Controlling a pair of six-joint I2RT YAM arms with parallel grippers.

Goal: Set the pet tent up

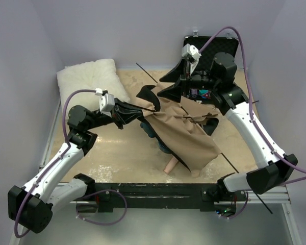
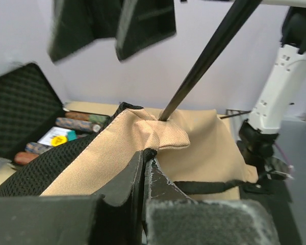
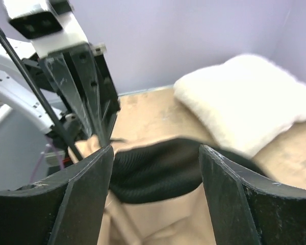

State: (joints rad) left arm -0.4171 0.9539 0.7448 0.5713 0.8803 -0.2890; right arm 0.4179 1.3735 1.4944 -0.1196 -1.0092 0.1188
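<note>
Your left fingers (image 2: 125,186) are clamped on the edge of the tan-brown fabric pet tent with black mesh trim (image 1: 188,138), likely steadying it beside the thin dark pole (image 2: 204,56). Meanwhile your right fingers (image 3: 86,189) stand apart over the mesh, holding nothing. The tent is raised mid-counter (image 1: 112,153).

Top view looks down from behind the arms over the whole bench (image 1: 107,153). Wrist views peer closely past the left claw (image 2: 144,163) and right claw (image 3: 156,150), facing each other; all share the tent (image 1: 188,138).
</note>
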